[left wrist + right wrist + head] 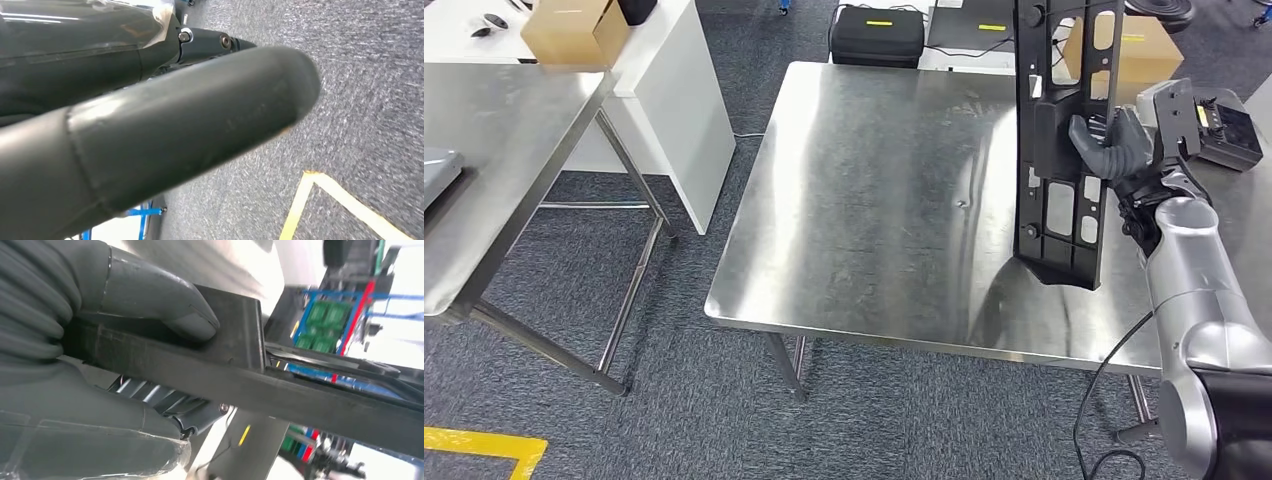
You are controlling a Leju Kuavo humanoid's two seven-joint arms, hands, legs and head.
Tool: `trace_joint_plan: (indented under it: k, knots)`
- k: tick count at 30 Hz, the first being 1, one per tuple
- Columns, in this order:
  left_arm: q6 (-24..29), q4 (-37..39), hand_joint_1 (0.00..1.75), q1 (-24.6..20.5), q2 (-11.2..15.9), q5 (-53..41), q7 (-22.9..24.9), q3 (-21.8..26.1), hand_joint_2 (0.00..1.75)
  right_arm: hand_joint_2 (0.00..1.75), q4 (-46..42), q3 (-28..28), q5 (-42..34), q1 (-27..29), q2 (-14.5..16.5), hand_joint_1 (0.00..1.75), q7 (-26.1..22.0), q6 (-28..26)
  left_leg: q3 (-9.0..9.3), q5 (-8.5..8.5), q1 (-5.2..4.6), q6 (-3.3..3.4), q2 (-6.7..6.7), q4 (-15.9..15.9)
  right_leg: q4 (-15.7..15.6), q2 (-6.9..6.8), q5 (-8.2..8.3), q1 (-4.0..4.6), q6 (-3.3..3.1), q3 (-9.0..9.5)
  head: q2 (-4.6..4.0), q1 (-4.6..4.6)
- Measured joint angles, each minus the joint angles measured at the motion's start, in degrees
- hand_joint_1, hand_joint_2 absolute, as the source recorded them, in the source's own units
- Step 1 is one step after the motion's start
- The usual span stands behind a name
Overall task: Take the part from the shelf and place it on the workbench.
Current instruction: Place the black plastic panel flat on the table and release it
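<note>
A long black plastic part [1061, 150] with several cut-out windows stands upright over the right side of the steel workbench [874, 200]. My right hand [1114, 148] grips it at mid-height from the right, thumb across its face. Its lower end hangs close above the table near the front right; whether it touches is unclear. In the right wrist view my right hand [100, 315] has its thumb [160, 305] pressed on the part [280, 390]. The left wrist view holds a dark rounded shape close up over carpet; the left hand's state cannot be read.
A second steel table [494, 150] stands at left with a cardboard box [574, 30] behind it on a white cabinet [674, 110]. Behind the workbench are a black case [879, 35] and another cardboard box [1139, 50]. A black device [1224, 125] lies at the workbench's right edge. Yellow floor tape [484, 445] marks the carpet.
</note>
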Motion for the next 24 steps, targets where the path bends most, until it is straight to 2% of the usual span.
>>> trace_joint_plan:
  k: [2,4,5,6,7,9,10,11,13,15,16,17,19,20,21,22,24]
  knots:
    - [-0.4,0.0,0.0,0.0,0.0,-0.1,-0.3,0.0,0.0,1.75,0.9,0.0,1.0,-0.4,0.2,1.75,0.0,-2.5,-2.5,-2.81,0.37,-0.92,1.28,5.3,-0.1,-0.14,-0.18,-0.12,-0.7,0.35,0.0,-0.22]
    - [-1.0,0.0,0.0,0.0,0.1,-0.1,-1.3,0.0,0.0,1.75,1.3,-0.1,2.2,-0.2,0.1,1.75,0.5,-5.4,-6.78,-5.9,0.86,-1.53,1.97,13.1,-0.1,-0.34,-0.41,-0.04,-1.1,0.57,0.0,-0.37]
    - [-1.2,0.0,0.0,0.0,0.1,-0.1,-2.0,0.0,0.0,1.75,1.3,-0.3,2.7,0.0,0.0,1.75,0.9,-6.5,-8.27,-6.29,1.02,-1.61,2.09,15.5,-0.1,-0.42,-0.48,0.01,-1.18,0.68,0.0,-0.39]
    - [-1.4,0.0,0.0,0.1,0.2,0.0,-2.9,0.1,0.0,1.75,1.3,-0.6,3.1,0.2,-0.2,1.75,1.4,-7.4,-8.73,-5.57,1.1,-1.53,2.16,15.8,-0.1,-0.49,-0.56,0.08,-1.26,0.82,0.0,-0.4]
    - [-1.6,0.0,0.0,0.1,0.3,0.0,-3.6,0.1,0.0,1.75,1.3,-0.9,3.5,0.4,-0.4,1.75,1.9,-8.0,-7.84,-3.82,1.1,-1.24,2.21,13.5,-0.1,-0.54,-0.65,0.18,-1.29,0.99,0.0,-0.4]
    - [-2.1,0.0,0.0,0.1,0.6,0.0,-4.7,0.2,0.0,1.75,1.3,-1.4,4.0,0.9,-1.0,1.75,2.5,-8.7,-3.74,0.1,0.73,0.08,2.28,5.2,-0.2,-0.56,-0.82,0.35,-1.24,1.37,0.0,-0.38]
    - [-2.3,0.0,0.0,0.1,0.7,0.0,-5.0,0.3,0.0,1.75,1.2,-1.8,4.2,1.4,-1.3,1.75,2.4,-9.0,-1.91,1.18,0.45,0.71,2.43,1.7,-0.3,-0.57,-0.93,0.46,-1.1,1.54,0.0,-0.37]
    - [-2.4,0.0,0.0,0.0,0.9,0.0,-5.2,0.3,0.0,1.75,0.9,-2.2,4.2,2.1,-1.5,1.75,2.2,-9.4,-0.81,1.54,0.16,1.18,2.56,-0.3,-0.4,-0.6,-1.02,0.47,-0.91,1.69,0.0,-0.39]
    - [-2.7,0.0,0.0,0.1,1.0,0.0,-5.4,0.3,0.0,1.75,-0.4,-3.3,4.4,3.7,-1.9,1.75,1.9,-10.1,-0.21,1.42,-0.15,1.46,2.7,-1.2,-0.8,-0.75,-1.12,0.59,-0.35,2.01,0.0,-0.46]
    - [-2.8,0.0,0.0,0.2,1.1,-0.1,-5.5,0.3,0.0,1.75,-2.2,-4.5,4.7,5.4,-2.4,1.75,2.5,-10.3,0.86,2.09,0.18,1.65,2.6,-2.7,-0.5,-0.82,-1.39,0.81,0.11,2.07,0.0,-0.4]
    - [-2.8,0.0,0.0,0.2,1.2,-0.1,-5.6,0.3,0.0,1.75,-2.8,-5.0,4.8,6.0,-2.8,1.75,3.1,-10.2,1.46,2.5,0.34,1.81,2.55,-3.6,0.8,-0.74,-2.06,0.93,0.12,1.51,0.0,-0.34]
    - [-2.8,0.0,0.0,0.2,1.2,-0.1,-5.7,0.3,0.0,1.75,-3.2,-5.6,4.9,6.6,-3.1,1.75,3.5,-10.1,1.91,2.87,0.49,1.9,2.51,-4.2,3.4,-0.62,-3.28,0.95,0.0,0.24,0.0,-0.22]
    - [-2.8,0.0,0.0,0.2,1.2,-0.1,-5.9,0.3,0.0,1.75,-3.3,-6.6,5.2,7.2,-3.8,1.75,4.0,-9.8,2.01,2.95,0.39,2.07,2.33,-4.4,10.8,-0.41,-6.35,0.81,-0.15,-3.73,0.0,-0.07]
    - [-2.8,0.0,0.0,0.2,1.2,-0.2,-6.0,0.3,0.0,1.75,-3.3,-6.9,5.6,7.3,-4.1,1.75,4.1,-9.7,2.0,2.89,0.38,2.06,2.23,-4.4,13.5,-0.36,-7.18,0.74,0.1,-5.28,0.0,0.01]
    - [-2.8,0.0,0.0,0.2,1.2,-0.2,-6.0,0.3,0.0,1.75,-3.3,-7.1,6.1,7.4,-4.3,1.75,4.1,-9.9,2.01,2.82,0.39,2.0,2.13,-4.3,14.3,-0.35,-7.08,0.62,0.6,-5.84,0.0,0.05]
    - [-2.8,0.0,0.0,0.2,1.1,-0.2,-6.0,0.3,0.0,1.75,-3.3,-7.3,6.6,7.4,-4.5,1.75,4.0,-10.2,2.02,2.72,0.43,1.87,2.05,-4.2,12.5,-0.35,-5.98,0.46,1.29,-5.06,0.0,0.09]
    - [-2.6,0.0,0.0,0.2,1.1,-0.1,-6.0,0.4,0.0,1.75,-3.2,-7.5,7.5,7.3,-4.7,1.75,3.9,-10.8,1.96,2.24,0.52,1.32,1.86,-3.4,4.6,-0.37,-2.69,-0.04,2.53,-1.14,0.0,0.19]
